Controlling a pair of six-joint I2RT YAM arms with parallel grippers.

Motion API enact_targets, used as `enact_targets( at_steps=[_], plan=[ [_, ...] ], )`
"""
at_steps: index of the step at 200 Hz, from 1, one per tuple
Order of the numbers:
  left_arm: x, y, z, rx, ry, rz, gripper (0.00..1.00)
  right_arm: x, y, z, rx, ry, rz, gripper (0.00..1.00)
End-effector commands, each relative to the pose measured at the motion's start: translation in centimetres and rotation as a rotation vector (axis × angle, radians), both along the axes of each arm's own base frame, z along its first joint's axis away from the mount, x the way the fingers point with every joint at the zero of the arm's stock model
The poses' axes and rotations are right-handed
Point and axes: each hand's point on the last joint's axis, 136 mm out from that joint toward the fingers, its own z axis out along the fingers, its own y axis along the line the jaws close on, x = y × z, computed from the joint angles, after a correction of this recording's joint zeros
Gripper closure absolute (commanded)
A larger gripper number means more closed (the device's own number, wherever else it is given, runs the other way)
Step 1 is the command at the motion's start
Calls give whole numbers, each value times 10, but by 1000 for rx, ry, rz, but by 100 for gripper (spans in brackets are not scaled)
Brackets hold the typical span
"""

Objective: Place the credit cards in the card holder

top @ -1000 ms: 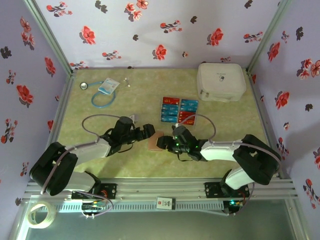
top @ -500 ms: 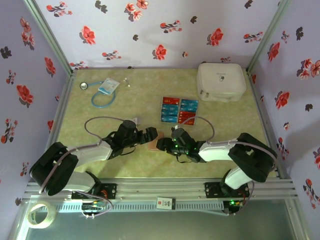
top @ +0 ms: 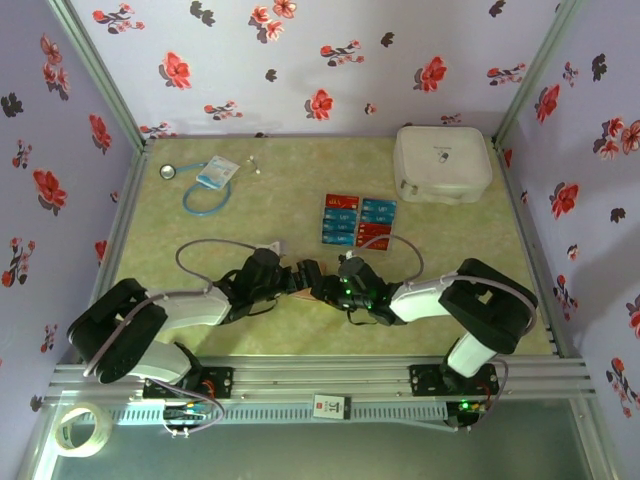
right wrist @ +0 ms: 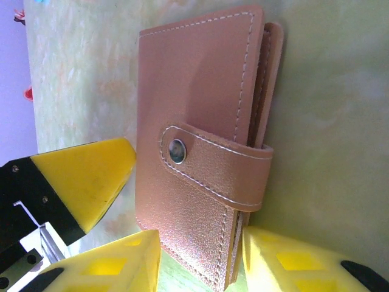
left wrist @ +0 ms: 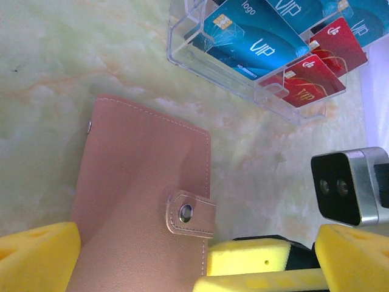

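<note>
Left pincer (top: pixel 300 274) and right pincer (top: pixel 323 288) converged on strap-fastened card holder (right wrist: pixel 197 103).

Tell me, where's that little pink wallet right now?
Seen in both wrist views, the card holder lies closed on the table near its front middle, between the left gripper and right gripper, just nearer than the credit cards.

The card holder (left wrist: pixel 140 201) ran off the bottom edge between the fingers (left wrist: pixel 37 255) of the left gripper (left wrist: pixel 197 255); beyond them, the credit cards (left wrist: pixel 261 38) were cropped at the top. Overhead, the meeting fingertips hid it almost wholly. Whether the pads (right wrist: pixel 304 261) of the right gripper (right wrist: pixel 197 243) touched it could not be told.
</note>
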Motion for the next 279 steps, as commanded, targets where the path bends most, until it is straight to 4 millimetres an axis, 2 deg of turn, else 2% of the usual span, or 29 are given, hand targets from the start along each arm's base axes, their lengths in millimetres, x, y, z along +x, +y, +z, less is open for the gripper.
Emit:
enact_targets(
  at_steps=[1, 41, 84, 103, 121, 159, 189, 208, 230, 279],
  plan=[
    [0, -4, 1, -30, -15, 20, 0, -1, 20, 7, 53, 2, 25, 64],
    [-2, -5, -1, -34, -15, 21, 0, 1, 21, 9, 57, -5, 21, 78],
    [-2, -6, 2, -49, -25, 25, 0, 2, 19, 11, 58, -8, 11, 100],
    [2, -3, 13, -36, -51, 24, 0, 4, 14, 16, 60, -16, 7, 100],
    [12, 9, 29, 2, -82, 35, 0, 7, 5, 23, 48, -33, 4, 100],
    [31, 50, 60, 144, -137, 41, 0, 17, -19, 61, 23, -110, 36, 100],
    [46, 70, 82, 127, -143, 31, 0, 20, -37, 93, 11, -175, 77, 100],
    [52, 68, 96, 73, -147, -1, 0, 19, -42, 115, 28, -233, 129, 100],
    [58, 55, 110, 11, -154, -49, 0, 17, -41, 134, 65, -270, 169, 100],
    [80, 26, 127, -183, -141, -69, 0, 24, -19, 164, 196, -296, 205, 100]
  ],
)
